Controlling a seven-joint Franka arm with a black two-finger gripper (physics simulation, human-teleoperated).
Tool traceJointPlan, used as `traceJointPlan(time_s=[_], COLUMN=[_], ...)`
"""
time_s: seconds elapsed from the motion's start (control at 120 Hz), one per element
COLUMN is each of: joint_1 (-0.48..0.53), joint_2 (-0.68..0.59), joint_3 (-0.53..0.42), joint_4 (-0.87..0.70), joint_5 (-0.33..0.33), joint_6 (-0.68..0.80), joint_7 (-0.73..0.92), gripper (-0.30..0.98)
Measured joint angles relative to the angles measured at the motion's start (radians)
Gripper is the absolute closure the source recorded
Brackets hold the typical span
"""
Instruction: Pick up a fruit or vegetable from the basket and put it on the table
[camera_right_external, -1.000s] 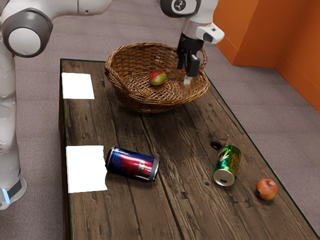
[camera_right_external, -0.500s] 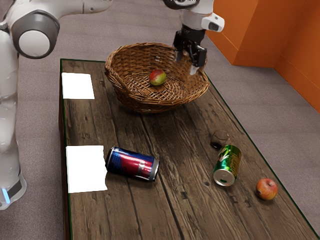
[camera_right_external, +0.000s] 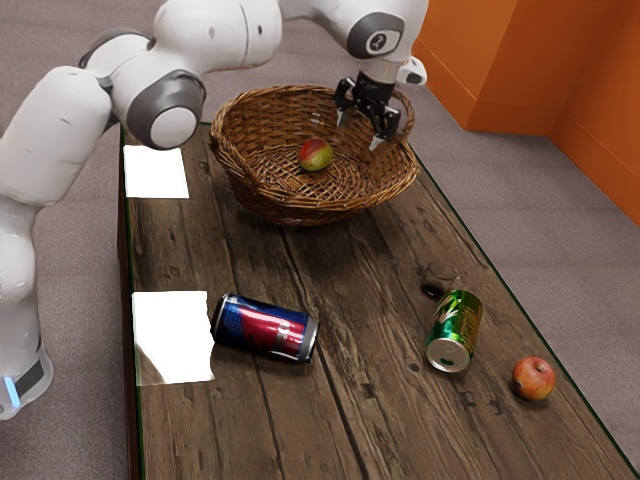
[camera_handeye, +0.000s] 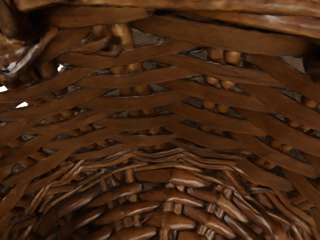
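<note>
While the end effector (camera_right_external: 358, 132) hangs, fingers apart, over the wicker basket (camera_right_external: 290, 211) where the red-green fruit (camera_right_external: 316, 155) lies, a blue-red can (camera_right_external: 266, 328), green can (camera_right_external: 456, 328), glass (camera_right_external: 440, 278) and apple (camera_right_external: 534, 379) dot the plank counter (camera_right_external: 400, 420), orange wall (camera_right_external: 500, 70) beyond

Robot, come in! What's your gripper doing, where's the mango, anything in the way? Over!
Gripper open, nothing between its fingers, at the basket. Mango inside, ungrasped. Nothing seen blocking it. Over.
</note>
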Motion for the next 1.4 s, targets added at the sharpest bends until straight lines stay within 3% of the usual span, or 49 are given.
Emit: traceJointPlan(time_s=[0.233,0.833,0.875,0.983,1.15,1.233,1.4], joint_1=[0.018,0.001,-0.001,-0.002,-0.001,-0.001,-0.006], joint_2=[-0.080,-0.173,-0.177,-0.180,-0.187,-0.257,-0.407], joint_3=[0.010,-0.011,-0.012,-0.012,-0.028,-0.041,-0.176], joint_4=[-0.163,-0.382,-0.392,-0.400,-0.281,-0.243,-0.246], joint_5=[-0.004,-0.018,-0.018,-0.003,0.014,0.013,-0.006], joint_6=[-0.015,0.026,0.031,0.043,-0.005,-0.067,-0.204], joint_7=[0.020,0.044,0.044,0.043,0.037,0.029,0.007], gripper=[0.00,0.00,0.06,0.22,0.26,0.28,0.28])
